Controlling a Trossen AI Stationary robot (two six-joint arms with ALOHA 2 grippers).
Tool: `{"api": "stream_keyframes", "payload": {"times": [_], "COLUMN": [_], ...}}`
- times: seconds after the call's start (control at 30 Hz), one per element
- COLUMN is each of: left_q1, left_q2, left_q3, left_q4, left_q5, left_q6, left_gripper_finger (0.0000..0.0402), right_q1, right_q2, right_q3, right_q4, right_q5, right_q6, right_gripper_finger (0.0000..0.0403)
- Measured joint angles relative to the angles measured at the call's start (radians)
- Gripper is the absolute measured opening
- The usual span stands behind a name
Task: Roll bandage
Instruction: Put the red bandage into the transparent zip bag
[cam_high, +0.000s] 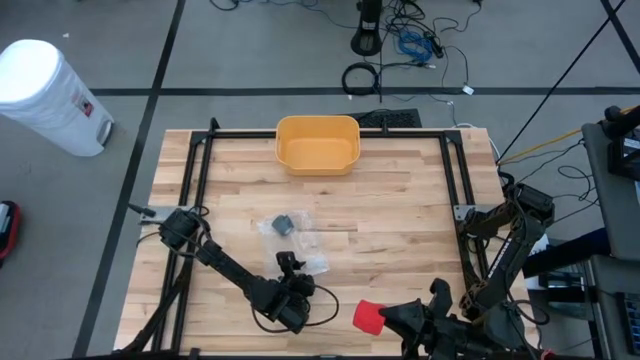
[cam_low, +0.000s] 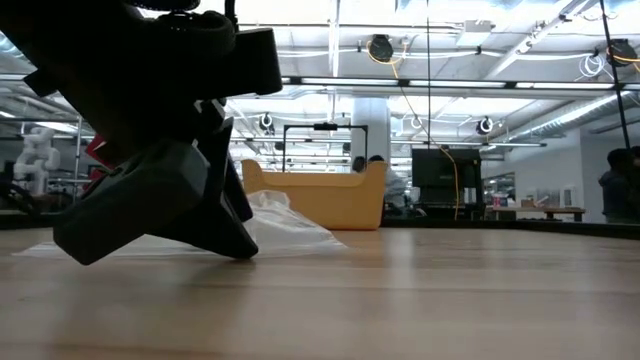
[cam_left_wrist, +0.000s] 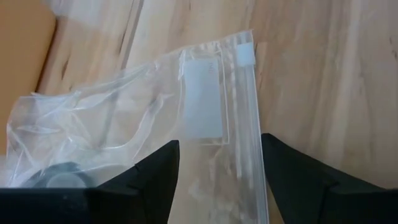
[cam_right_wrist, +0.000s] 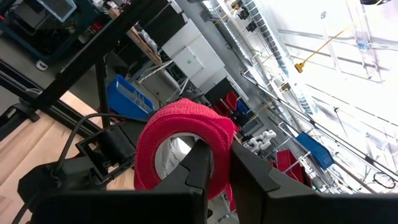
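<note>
Broadly, the wooden table (cam_high: 400, 210) lies bare across its centre-right. A yellow bin (cam_high: 317, 144) sits at the top-centre edge. Lower centre, the left gripper (cam_high: 291, 264) spreads apart over a clear plastic bag (cam_high: 300, 240) (zipper edge between its fingers). Bottom centre, the right gripper (cam_high: 385, 316) clamps the red bandage roll (cam_high: 367, 316).

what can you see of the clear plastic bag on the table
The clear zip bag is thin, crinkled, see-through plastic with a zip strip and a pale slider tab at one corner, plus a whitish label patch. It lies flat on the wooden table, near the middle, in front of the yellow bin. A small dark roll shows through it. The left tool is low over its zip edge, open, one finger either side; whether they touch it cannot be told.
</note>
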Motion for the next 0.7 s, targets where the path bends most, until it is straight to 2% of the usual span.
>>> {"api": "stream_keyframes", "payload": {"times": [0.53,0.7], "left_q1": [0.005,0.005], "left_q2": [0.002,0.002], "left_q3": [-0.004,-0.004], "left_q4": [-0.117,-0.154], "left_q5": [-0.068,-0.086], "left_q6": [0.003,0.003], "left_gripper_finger": [0.0123,0.0079], "right_q1": [0.0,0.0], "right_q2": [0.0,0.0], "right_q3": [0.0,0.0], "right_q4": [0.0,0.0], "right_q5": [0.0,0.0], "right_q6": [0.0,0.0], "right_gripper_finger": [0.0039,0.0039]}}
